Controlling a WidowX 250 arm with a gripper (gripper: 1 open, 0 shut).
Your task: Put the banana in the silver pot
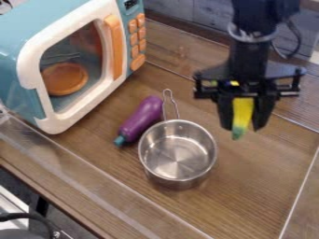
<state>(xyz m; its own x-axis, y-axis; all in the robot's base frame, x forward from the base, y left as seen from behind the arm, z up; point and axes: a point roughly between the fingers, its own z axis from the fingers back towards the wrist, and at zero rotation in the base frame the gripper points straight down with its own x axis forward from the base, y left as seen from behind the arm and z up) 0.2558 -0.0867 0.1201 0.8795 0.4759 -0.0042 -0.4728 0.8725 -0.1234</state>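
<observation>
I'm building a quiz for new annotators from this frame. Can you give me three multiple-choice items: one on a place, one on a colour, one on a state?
1. Where does the eggplant lie?
A. Inside the silver pot
B. On the table, left of the silver pot
C. Inside the microwave

2. What colour is the thing held by the gripper?
A. Yellow
B. Purple
C. Red

3. What state is the silver pot in?
A. Holding the banana
B. Tipped over
C. Upright and empty

Answers:
1 B, it rests on the wood beside the pot's rim.
2 A, the banana hangs yellow between the fingers.
3 C, its bare metal floor shows.
</observation>
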